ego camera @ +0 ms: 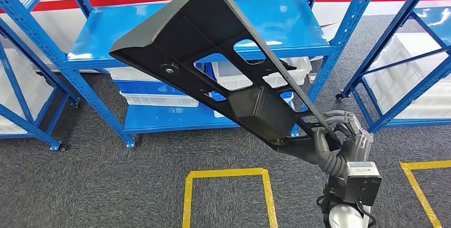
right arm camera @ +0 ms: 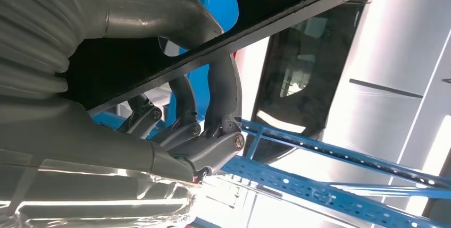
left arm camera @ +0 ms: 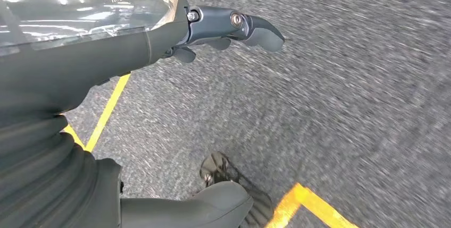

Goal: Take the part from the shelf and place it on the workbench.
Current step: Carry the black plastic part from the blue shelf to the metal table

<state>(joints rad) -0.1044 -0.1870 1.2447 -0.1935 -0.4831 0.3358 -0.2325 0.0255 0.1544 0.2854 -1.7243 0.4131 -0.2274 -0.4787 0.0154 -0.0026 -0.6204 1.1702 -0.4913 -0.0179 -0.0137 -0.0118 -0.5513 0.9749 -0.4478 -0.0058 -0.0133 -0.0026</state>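
One long black moulded plastic part (ego camera: 213, 63), flat and ribbed with several cut-out windows, ran from the upper middle of the head view down to the lower right, tilted and raised in the air in front of the blue steel shelf (ego camera: 276, 26). The right hand (ego camera: 335, 137) gripped its narrow lower end at the lower right of the frame, thumb on one face and dark fingers (right arm camera: 223, 95) wrapped over the edge, as the right wrist view showed from close by. White plastic bins (ego camera: 159, 99) sat on the shelf's lower level, behind the part. Grey carpet (ego camera: 80, 185) covered the floor, marked with yellow tape outlines (ego camera: 226, 174) at the bottom centre and bottom right. In the left wrist view the left hand (left arm camera: 159, 42) hung above the carpet with nothing in it, fingers spread apart from the thumb.
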